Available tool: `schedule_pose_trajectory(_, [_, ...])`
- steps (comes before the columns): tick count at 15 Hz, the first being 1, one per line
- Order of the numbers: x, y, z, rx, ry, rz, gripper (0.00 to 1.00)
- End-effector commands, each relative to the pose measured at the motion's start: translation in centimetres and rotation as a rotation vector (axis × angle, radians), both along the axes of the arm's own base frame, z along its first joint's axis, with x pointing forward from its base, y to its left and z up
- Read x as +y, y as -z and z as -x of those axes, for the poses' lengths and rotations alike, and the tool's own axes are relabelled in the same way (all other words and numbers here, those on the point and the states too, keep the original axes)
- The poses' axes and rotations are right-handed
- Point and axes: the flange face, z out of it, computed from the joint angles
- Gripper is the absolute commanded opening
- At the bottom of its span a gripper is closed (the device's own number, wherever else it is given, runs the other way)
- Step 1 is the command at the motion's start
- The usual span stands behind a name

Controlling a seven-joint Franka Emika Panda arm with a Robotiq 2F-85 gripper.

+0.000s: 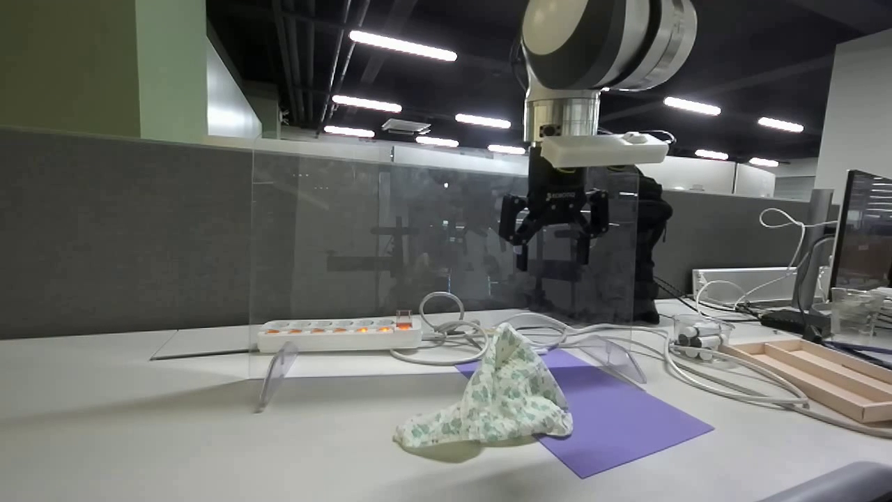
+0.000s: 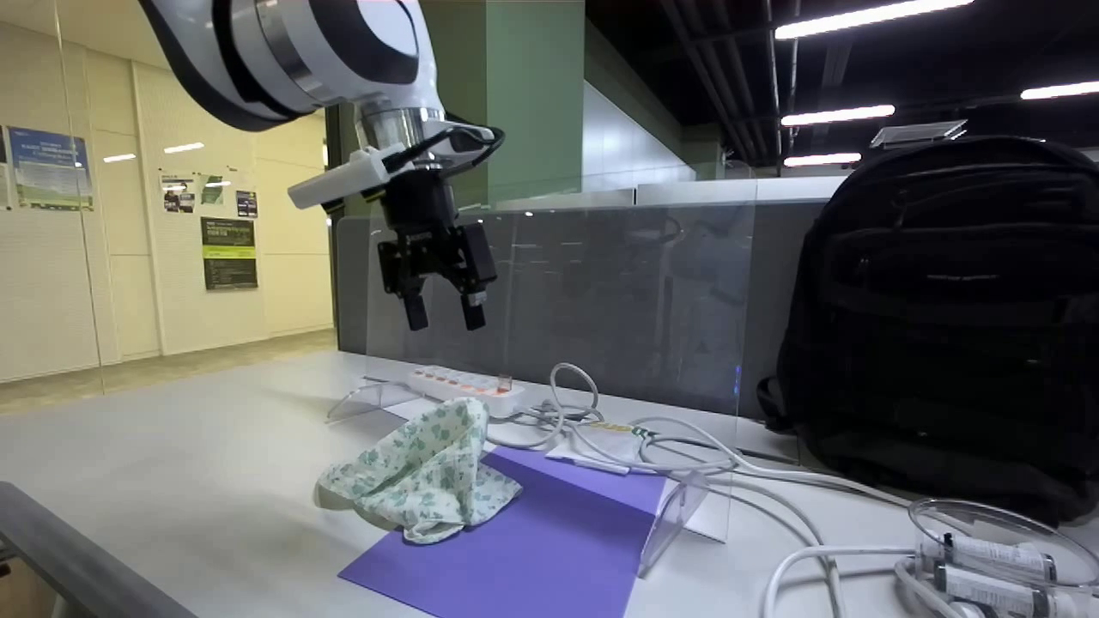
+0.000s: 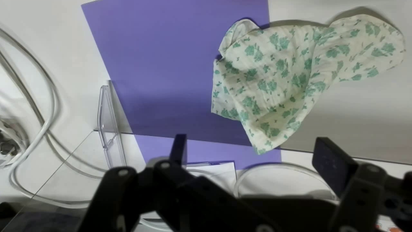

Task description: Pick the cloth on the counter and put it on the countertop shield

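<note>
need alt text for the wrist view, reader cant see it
A crumpled cloth, white with green floral print, lies across a purple sheet and pale countertop, the open black gripper at the bottom. Cables curl at left.

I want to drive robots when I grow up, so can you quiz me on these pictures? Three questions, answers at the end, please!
1. True or false: the tool is open and apart from the cloth.
2. Pick one. The sheet partly under the cloth is: A red, B purple, C yellow.
3. In an exterior view, how many clear feet show at the base of the upright shield?

Key: 1 true; 2 B; 3 two.
</note>
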Motion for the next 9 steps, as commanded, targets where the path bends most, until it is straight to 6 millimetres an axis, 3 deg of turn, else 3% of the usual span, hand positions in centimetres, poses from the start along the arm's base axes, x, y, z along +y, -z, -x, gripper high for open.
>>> schedule_pose_trajectory(1, [0.0,-0.1,0.0,0.000,0.000,-0.001,1.00])
schedule_pose_trajectory(5, [0.9,0.9,-1.5,-0.054,-0.014,-0.020,1.00])
schedule_pose_trajectory(9, [2.6,3.6,-3.1,-0.085,-0.048,-0.042,1.00])
